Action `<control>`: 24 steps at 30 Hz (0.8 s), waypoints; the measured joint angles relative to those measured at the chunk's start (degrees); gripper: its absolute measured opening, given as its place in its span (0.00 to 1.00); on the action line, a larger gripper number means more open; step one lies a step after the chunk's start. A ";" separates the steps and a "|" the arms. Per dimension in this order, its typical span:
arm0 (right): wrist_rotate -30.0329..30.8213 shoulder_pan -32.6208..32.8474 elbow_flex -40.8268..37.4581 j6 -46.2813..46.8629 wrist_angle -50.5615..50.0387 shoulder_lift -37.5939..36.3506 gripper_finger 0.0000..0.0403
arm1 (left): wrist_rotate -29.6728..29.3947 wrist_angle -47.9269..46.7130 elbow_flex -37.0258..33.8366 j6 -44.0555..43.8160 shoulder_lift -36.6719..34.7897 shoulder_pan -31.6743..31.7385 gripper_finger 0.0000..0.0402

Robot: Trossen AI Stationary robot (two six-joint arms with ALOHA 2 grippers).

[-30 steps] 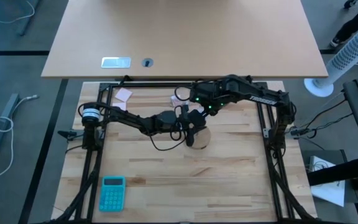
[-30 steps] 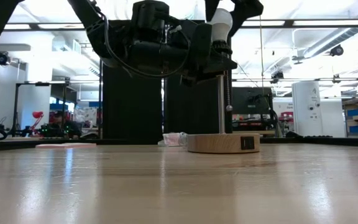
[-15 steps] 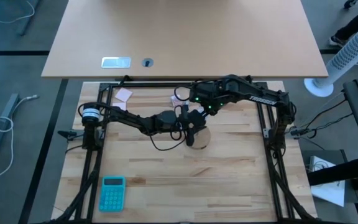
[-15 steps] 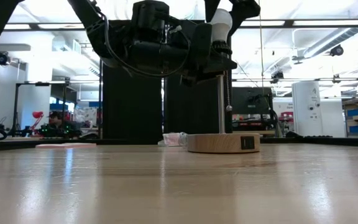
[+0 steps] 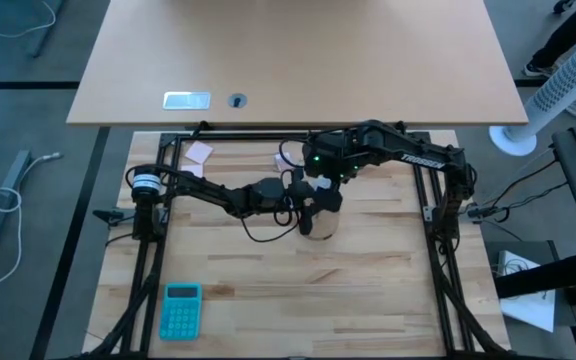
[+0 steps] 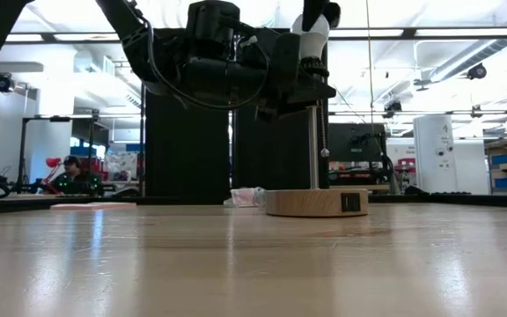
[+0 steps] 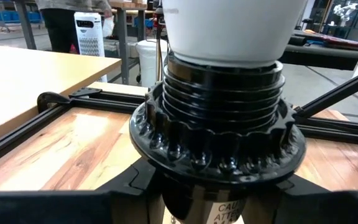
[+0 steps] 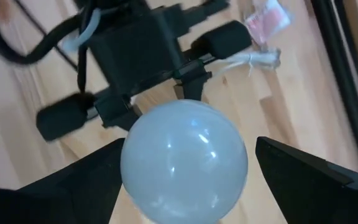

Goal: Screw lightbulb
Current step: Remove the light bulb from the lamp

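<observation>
The lightbulb (image 8: 184, 163) sits upright in the black socket (image 7: 219, 130) at the top of a thin metal post (image 6: 313, 150), which rises from the round wooden disc (image 6: 316, 202) standing on the bench (image 5: 368, 280) (only the bulb's white base shows in the left wrist view, seated in the ribbed collar). The right gripper (image 8: 185, 171) hangs directly over the bulb, its fingers (image 8: 319, 174) spread wide on either side of the globe with a gap visible on both sides. The left gripper (image 6: 280, 84) comes in level from the side and its fingers are narrowed around the socket, holding it just under the bulb. Behind the disc lies a crumpled pinkish-clear wrapper (image 6: 247, 195) near the back edge of the bench. A teal calculator (image 5: 180, 309) rests well apart, at the front left corner. A larger pale desk (image 5: 298, 60) stands beyond the bench.
</observation>
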 joint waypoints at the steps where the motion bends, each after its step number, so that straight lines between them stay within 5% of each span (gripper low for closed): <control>1: 0.00 0.08 0.00 -3.82 0.00 0.00 0.86 | 0.00 0.00 0.00 -0.02 0.00 0.00 0.35; 9: -0.07 0.09 0.00 -32.12 0.00 0.00 0.86 | -0.02 -0.01 0.00 -0.01 0.00 0.00 0.35; 13: -0.08 0.09 0.00 -33.60 -0.02 0.00 0.86 | -0.02 -0.02 0.00 -0.01 0.00 0.00 0.35; 18: -0.13 0.11 0.00 -21.22 -0.05 -0.11 0.86 | -0.02 -0.02 0.00 -0.02 0.00 0.00 0.35; 24: -0.13 0.09 0.37 15.44 -0.43 -0.31 0.86 | -0.10 -0.02 0.00 -0.02 0.00 -0.02 0.35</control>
